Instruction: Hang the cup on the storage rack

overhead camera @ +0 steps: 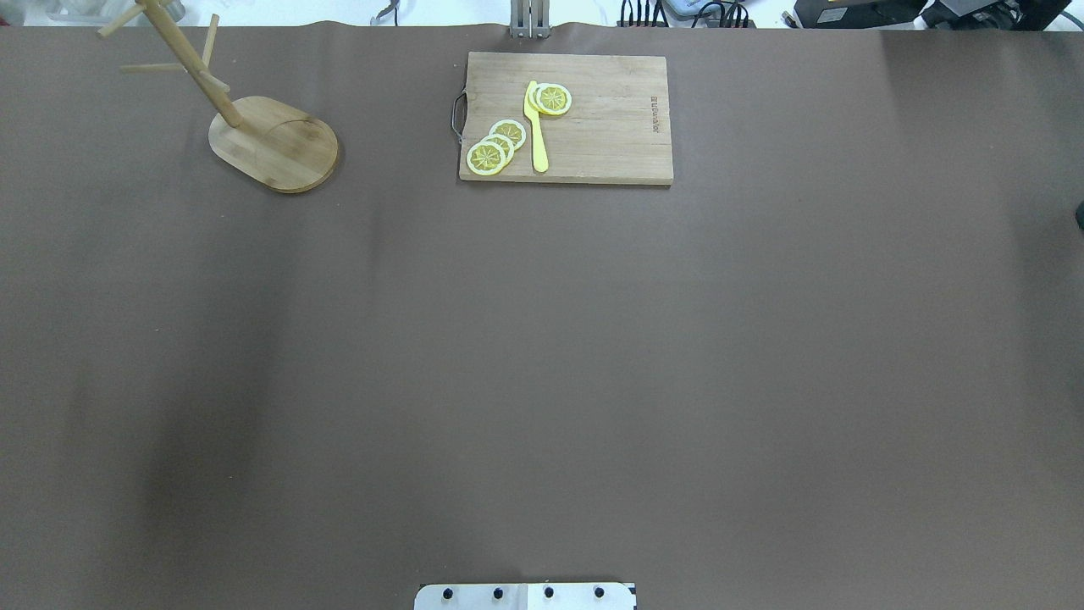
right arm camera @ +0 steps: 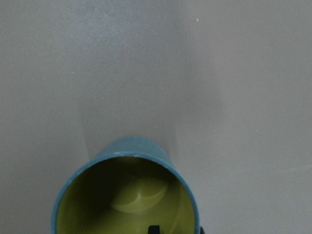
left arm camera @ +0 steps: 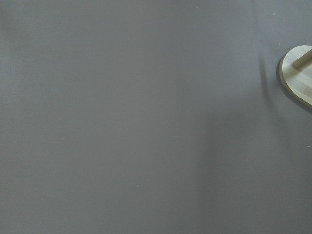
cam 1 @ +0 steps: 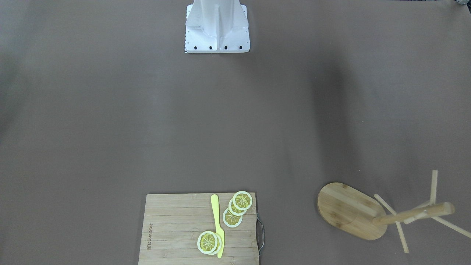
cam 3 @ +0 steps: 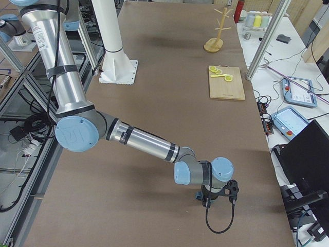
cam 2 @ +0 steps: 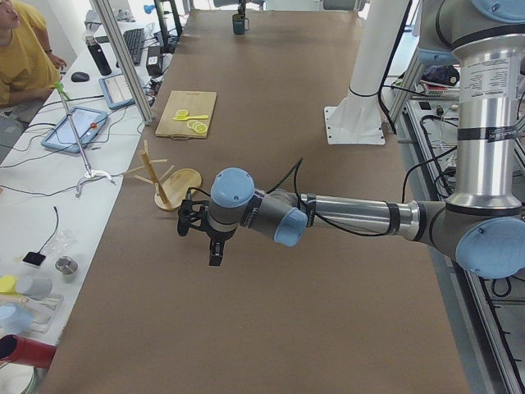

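Handling of the cup [right arm camera: 126, 192]: it looks like glazed ceramic, so I expect it to be stiff, fairly heavy for its size, slick on the wall and likely to chip if knocked against wood.
Where to hold: I would pinch the rim wall, one finger inside and one outside, on the side away from the loop handle. That leaves the loop free to slide over a peg.
Where it is: upright on the table [overhead camera: 542, 356] at my right end, right under my right claw [cam 3: 220, 194] and well apart from the storage rack [overhead camera: 273, 144].
Right claw: a dark tip shows at the bottom edge of the wrist view, inside the mouth. The fingers are partly open, but I cannot tell whether they are closing on the wall.
Left claw [cam 2: 205, 238]: it hovers near the rack, seen only from the side, and is wide open.
Right wrist view alone: the yellow-olive inside and the rim, but no handle.
Side views alone: both my arms.
Overhead view alone: the rack standing beside the cutting board [overhead camera: 593, 127] with its lemon slices [overhead camera: 495, 148] and yellow knife [overhead camera: 535, 127]. I cannot make out the cup there.
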